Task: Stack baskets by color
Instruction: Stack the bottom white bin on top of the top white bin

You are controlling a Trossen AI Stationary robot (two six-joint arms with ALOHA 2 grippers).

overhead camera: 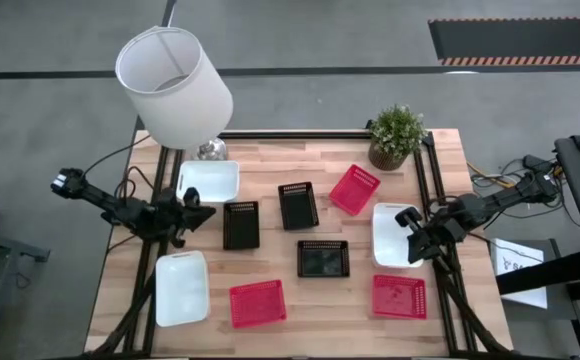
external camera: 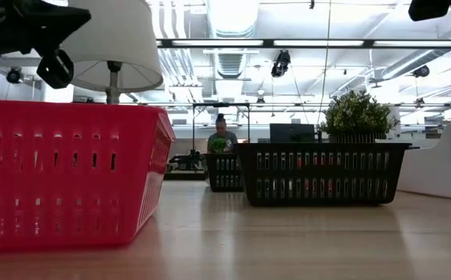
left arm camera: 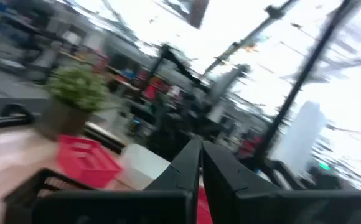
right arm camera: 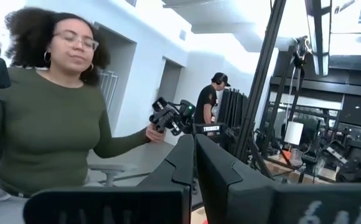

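- Nearest the front edge of the table (overhead camera: 310,310): a white basket (overhead camera: 181,288) at front left, a red basket (overhead camera: 257,303) beside it toward the middle, another red basket (overhead camera: 399,296) at front right.
- Filling the low view's left side: that front red mesh wall (external camera: 62,175).
- Farther in, mid-table: a black basket (overhead camera: 323,258) near the centre, a second black basket (overhead camera: 241,224) to its left, a third black basket (overhead camera: 298,205) just behind and between them.
- Over the left edge, raised above the wood: left gripper (overhead camera: 202,210), fingers (left arm camera: 187,165) pressed together, holding nothing, just beside the second black basket.
- Over the right edge: right gripper (overhead camera: 406,216), fingers (right arm camera: 183,165) closed together and empty, above the rim of a second white basket (overhead camera: 388,240).
- Toward the back: a third white basket (overhead camera: 208,181) at back left, a tilted red basket (overhead camera: 355,189) right of centre.
- At the rear corners: white lampshade (overhead camera: 173,83) on the left, potted plant (overhead camera: 395,136) on the right.
- Beyond the table in the right wrist view: a seated person in a green top (right arm camera: 50,124), another person standing farther off (right arm camera: 206,102).
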